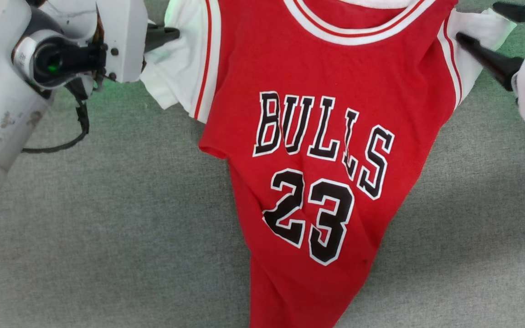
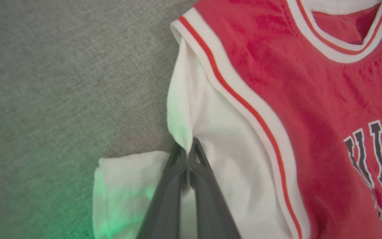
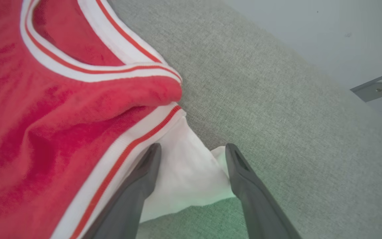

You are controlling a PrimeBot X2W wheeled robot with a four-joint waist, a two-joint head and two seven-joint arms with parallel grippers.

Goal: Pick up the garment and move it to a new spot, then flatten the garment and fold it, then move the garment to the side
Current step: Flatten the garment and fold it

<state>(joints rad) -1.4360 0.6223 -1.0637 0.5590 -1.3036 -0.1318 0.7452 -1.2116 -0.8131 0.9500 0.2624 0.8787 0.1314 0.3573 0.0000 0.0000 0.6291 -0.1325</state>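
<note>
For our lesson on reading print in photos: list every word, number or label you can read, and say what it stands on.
"BULLS": black white-edged letters across the chest of the red T-shirt.
"23": black white-edged digits below that word.
Left wrist view: the word's tail only, cut by the edge.
No other text.

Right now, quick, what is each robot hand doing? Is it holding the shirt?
Left hand: closed, pinching the garment by a white sleeve.
Right hand: open, with the other white sleeve lying inside it, not gripped.
</note>
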